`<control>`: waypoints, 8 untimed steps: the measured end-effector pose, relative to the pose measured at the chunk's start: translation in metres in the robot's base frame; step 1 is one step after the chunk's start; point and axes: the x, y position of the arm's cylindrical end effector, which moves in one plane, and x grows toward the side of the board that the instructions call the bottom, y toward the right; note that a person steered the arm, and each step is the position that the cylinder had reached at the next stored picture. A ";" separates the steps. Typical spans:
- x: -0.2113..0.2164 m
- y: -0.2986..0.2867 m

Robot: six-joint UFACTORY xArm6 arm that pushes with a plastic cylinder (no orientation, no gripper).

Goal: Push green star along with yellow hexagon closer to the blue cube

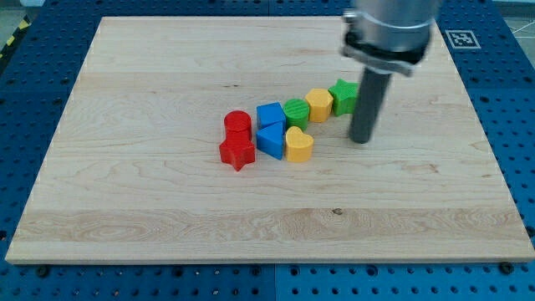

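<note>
Only one view here. A pale wooden desk (167, 75) lies on a blue perforated base (25, 284), and the blocks sit bunched a little right of its middle.

My tip (361, 140) rests on the wood at the right end of the bunch. The rod rises from it to a grey housing (391, 29) at the view's top. The arm carries no jaws, just this rod, so nothing is being gripped.

The green star (343, 96) is just left of the rod and slightly above my tip; the rod covers its right edge, so I cannot tell whether they touch. The yellow hexagon (318, 104) presses against the star's left side. Left of that comes a green cylinder (296, 110), touching the hexagon, and then the blue cube (270, 115), touching the cylinder. These four form a slanting row that drops toward the view's left.

Below the cube sits a blue wedge-like block (271, 140); its exact shape is hard to make out. A yellow heart (298, 144) lies against its right side. To the left of the blue pair, a red cylinder (237, 124) stands above a red star (237, 153), the two touching.

A printed marker tag (461, 38) shows on the base near the view's top right.
</note>
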 end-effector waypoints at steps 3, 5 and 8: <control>-0.071 0.004; -0.071 -0.020; -0.071 -0.060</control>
